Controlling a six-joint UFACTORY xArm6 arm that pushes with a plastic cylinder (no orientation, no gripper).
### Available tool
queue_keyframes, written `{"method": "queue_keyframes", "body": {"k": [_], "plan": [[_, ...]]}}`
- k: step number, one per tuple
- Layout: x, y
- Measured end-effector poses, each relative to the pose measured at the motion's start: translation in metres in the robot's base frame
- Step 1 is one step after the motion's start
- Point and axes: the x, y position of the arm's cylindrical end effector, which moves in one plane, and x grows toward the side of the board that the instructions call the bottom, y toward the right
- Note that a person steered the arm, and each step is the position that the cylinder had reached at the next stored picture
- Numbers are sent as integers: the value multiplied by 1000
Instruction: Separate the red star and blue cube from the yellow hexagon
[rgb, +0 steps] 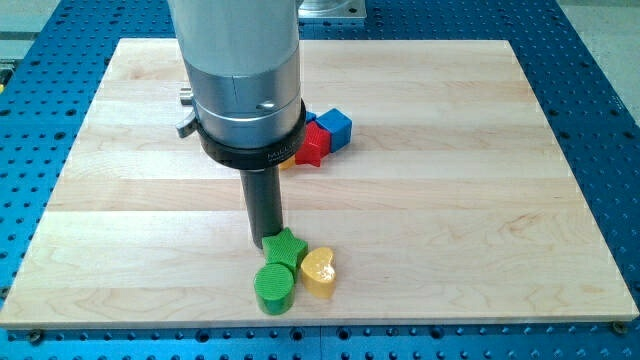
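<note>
The red star (313, 144) lies just above the board's middle, touching the blue cube (335, 127) on its upper right. Only a sliver of the yellow hexagon (288, 164) shows at the red star's lower left; the arm's grey body hides the rest. My tip (264, 243) is well below this group, touching or almost touching the left side of a green star (285, 247).
A green cylinder (275, 288) and a yellow heart (319, 271) sit by the green star near the view's bottom edge of the wooden board (480, 200). The arm's grey body (240, 70) covers the board's upper middle. A blue perforated table (600, 80) surrounds the board.
</note>
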Motion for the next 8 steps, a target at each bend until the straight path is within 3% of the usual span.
{"method": "queue_keyframes", "body": {"k": [3, 5, 6, 8], "plan": [[-7, -2], [-40, 13], [-82, 14], [-100, 7]]}}
